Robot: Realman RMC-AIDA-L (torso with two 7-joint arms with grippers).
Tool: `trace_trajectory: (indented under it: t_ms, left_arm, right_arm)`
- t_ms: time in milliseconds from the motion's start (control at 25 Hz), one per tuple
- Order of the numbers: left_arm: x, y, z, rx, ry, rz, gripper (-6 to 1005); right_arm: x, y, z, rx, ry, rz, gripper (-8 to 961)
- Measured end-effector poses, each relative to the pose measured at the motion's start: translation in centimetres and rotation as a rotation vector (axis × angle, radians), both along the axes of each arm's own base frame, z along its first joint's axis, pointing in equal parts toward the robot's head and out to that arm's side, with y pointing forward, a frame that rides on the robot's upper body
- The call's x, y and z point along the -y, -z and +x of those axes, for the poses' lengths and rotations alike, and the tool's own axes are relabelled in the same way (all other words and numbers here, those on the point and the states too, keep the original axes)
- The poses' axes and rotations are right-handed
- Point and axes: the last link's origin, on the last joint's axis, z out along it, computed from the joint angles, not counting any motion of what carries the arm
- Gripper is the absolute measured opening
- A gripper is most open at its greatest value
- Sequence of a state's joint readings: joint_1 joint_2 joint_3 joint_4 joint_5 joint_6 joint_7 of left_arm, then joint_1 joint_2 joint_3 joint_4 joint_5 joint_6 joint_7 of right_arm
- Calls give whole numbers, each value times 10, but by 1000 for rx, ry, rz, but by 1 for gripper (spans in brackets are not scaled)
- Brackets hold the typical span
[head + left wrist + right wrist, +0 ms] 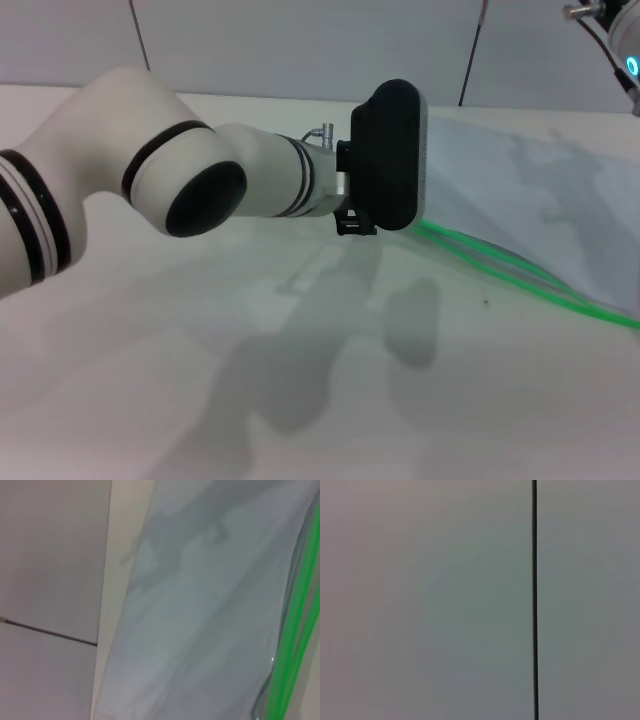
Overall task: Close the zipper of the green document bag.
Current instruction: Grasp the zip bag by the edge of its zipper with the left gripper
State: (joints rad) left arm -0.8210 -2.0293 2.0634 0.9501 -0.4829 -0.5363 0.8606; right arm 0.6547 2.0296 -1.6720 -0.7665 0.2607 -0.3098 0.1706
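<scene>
The green document bag (pixel 530 180) lies flat on the white table at the right, translucent bluish-grey. Its zipper (pixel 520 275) runs along the bag's near edge as two bright green lines lying slightly apart. My left arm reaches across the middle, and its black end housing (pixel 392 155) hangs over the zipper's left end, hiding my left gripper behind it. The left wrist view looks down on the bag (pixel 200 605), with the zipper (pixel 295 630) as two green strips at one side. No slider shows. My right arm (pixel 625 40) is raised at the far right.
The white table (pixel 300 400) carries my left arm's shadow in front. Grey wall panels (pixel 300 40) stand behind the table. The right wrist view shows only a wall panel with a dark seam (pixel 534 600).
</scene>
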Motion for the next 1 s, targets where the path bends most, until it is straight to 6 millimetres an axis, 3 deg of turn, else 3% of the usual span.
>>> trace_trajectory:
  t_ms: [1000]
  left_arm:
    - [6,14,2,22,94,-4,626]
  right_arm:
    - [1,3,-3,1,-12,-7,572]
